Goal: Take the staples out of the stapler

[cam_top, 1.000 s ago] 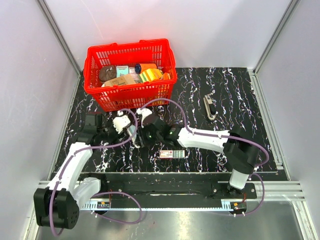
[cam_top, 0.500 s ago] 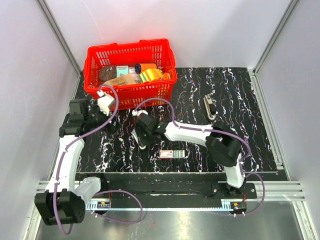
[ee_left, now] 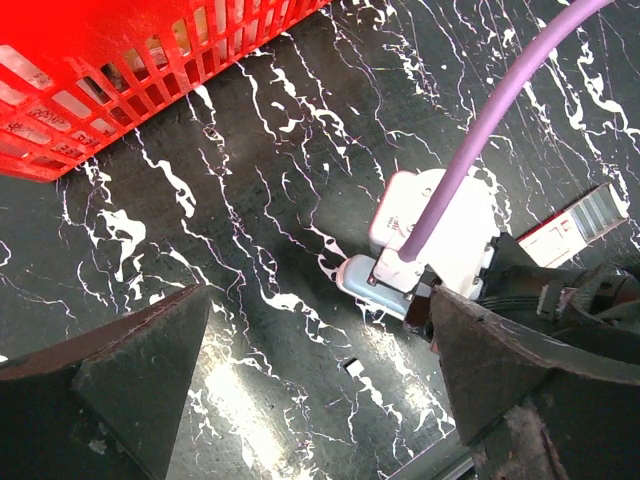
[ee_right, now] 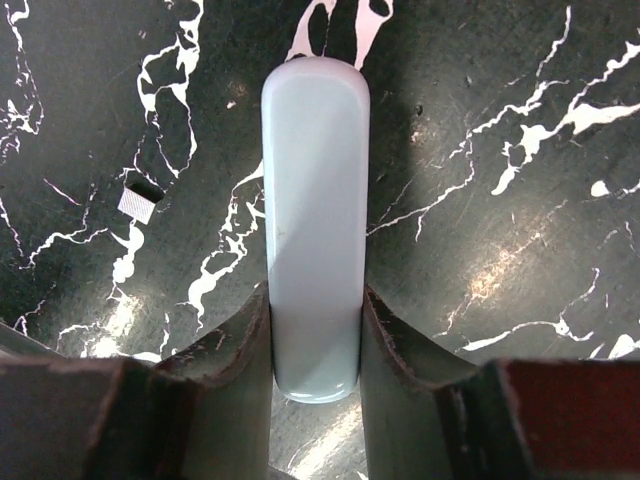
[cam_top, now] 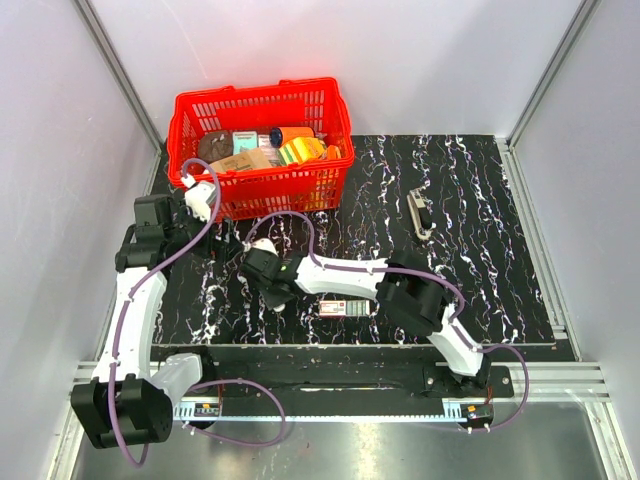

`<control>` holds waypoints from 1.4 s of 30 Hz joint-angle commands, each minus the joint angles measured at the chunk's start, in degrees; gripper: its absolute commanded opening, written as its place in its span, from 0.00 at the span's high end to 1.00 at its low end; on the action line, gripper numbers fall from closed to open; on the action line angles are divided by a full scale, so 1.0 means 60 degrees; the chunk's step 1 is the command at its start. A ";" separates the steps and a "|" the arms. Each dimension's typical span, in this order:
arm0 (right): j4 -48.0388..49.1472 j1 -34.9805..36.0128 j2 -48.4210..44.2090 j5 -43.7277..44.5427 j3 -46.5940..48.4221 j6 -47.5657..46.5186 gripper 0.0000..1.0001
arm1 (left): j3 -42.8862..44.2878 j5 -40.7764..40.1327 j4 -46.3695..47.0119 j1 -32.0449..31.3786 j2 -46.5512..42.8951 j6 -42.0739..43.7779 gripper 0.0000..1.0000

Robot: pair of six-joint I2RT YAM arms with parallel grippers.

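The stapler [cam_top: 418, 214], slim and dark with silvery metal, lies alone at the right of the table, far from both grippers. My right gripper [ee_right: 313, 298] is open around the near end of a pale blue-white bar [ee_right: 314, 200], lying on the black marbled table. In the top view the right gripper [cam_top: 263, 277] is left of centre and hides the bar. My left gripper [ee_left: 318, 300] is open wide and empty above the table, just left of the bar [ee_left: 362, 283]. In the top view the left gripper [cam_top: 213, 243] sits near the basket's front left corner.
A red basket [cam_top: 262, 145] full of items stands at the back left; its wall shows in the left wrist view [ee_left: 110, 70]. A small red-and-white box [cam_top: 341, 307] lies near the front edge. A tiny silvery piece [ee_right: 140, 200] lies on the table left of the bar.
My left arm has drawn back to the left, away from the bar. My right gripper has moved down to the bar, its jaws still open around it.
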 commanded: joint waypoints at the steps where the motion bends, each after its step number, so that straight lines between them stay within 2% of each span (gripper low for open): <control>1: -0.0479 0.0175 0.0314 0.0092 0.0523 0.0678 0.62 | 0.0290 -0.0304 0.0269 0.0007 -0.0065 -0.0317 0.02; 5: -0.0449 0.0175 -0.0051 0.0208 0.0494 0.0782 0.43 | 0.0305 -0.0333 0.0386 -0.0154 -0.0094 -0.0464 0.01; 10: -0.0609 0.0160 -0.0798 0.0443 0.0538 0.0592 0.07 | 0.0421 -0.0684 0.0445 -0.0637 -0.0007 -0.0552 0.01; 12: -0.0800 0.0117 -0.1076 0.0633 0.0552 0.0533 0.01 | 0.0553 -0.0743 0.0328 -0.0769 0.0096 -0.0552 0.01; 15: -0.1020 -0.0175 -0.1851 0.0896 0.0305 0.0489 0.01 | 0.0744 -0.0831 0.0327 -0.0857 0.0126 -0.0640 0.01; 19: -0.0933 -0.1374 -0.3534 0.1262 -0.0821 0.0357 0.01 | 0.1080 -0.1327 0.0357 -0.0872 0.0228 -0.0742 0.01; 21: -0.0729 -0.2456 -0.4253 0.1366 -0.1480 0.0095 0.01 | 0.1343 -0.1955 0.0153 -0.1368 0.0548 -0.0699 0.01; 24: -0.0333 -0.4257 -0.4914 0.1191 -0.2243 -0.0578 0.01 | 0.1652 -0.2178 0.0034 -0.1677 0.0974 -0.0815 0.01; 26: -0.0084 -0.5560 -0.4989 0.1321 -0.2610 -0.1294 0.01 | 0.1725 -0.2281 0.0107 -0.1955 0.1121 -0.0889 0.01; 31: 0.0442 -0.7644 -0.4711 0.0958 -0.3006 -0.1855 0.01 | 0.1477 -0.3480 0.0546 -0.3141 0.1268 -0.0524 0.01; 36: 0.0723 -0.8393 -0.3863 0.0970 -0.2920 -0.1841 0.01 | 0.1389 -0.3673 0.0753 -0.3450 0.1444 -0.0537 0.01; 42: 0.0869 -0.8512 -0.3144 0.1365 -0.2845 -0.1635 0.11 | 0.1608 -0.3673 0.0401 -0.3597 0.1605 -0.0391 0.01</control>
